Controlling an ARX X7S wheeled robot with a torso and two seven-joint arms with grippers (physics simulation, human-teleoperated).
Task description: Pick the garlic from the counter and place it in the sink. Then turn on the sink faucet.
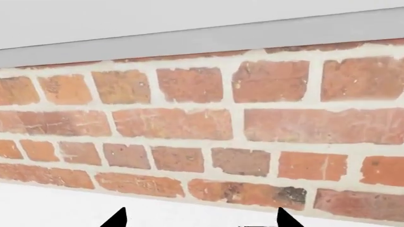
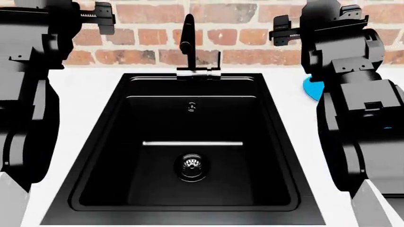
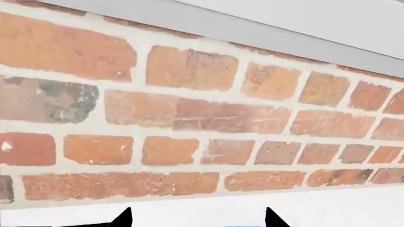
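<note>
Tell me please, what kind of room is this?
Most likely a kitchen. A deep black sink is set into a white counter, a tall black faucet stands behind it, and a brick wall backs the counter.

"What do you have besides the job items?"

"I see a red brick wall point(image 2: 240, 38) with pale mortar running across the back in my head view. Both wrist views face it too, under a grey strip point(image 1: 208, 40) and a white panel point(image 1: 158, 16)."

"Anything else?"

"A blue plate point(image 2: 311, 88), partly hidden, at the right."
</note>
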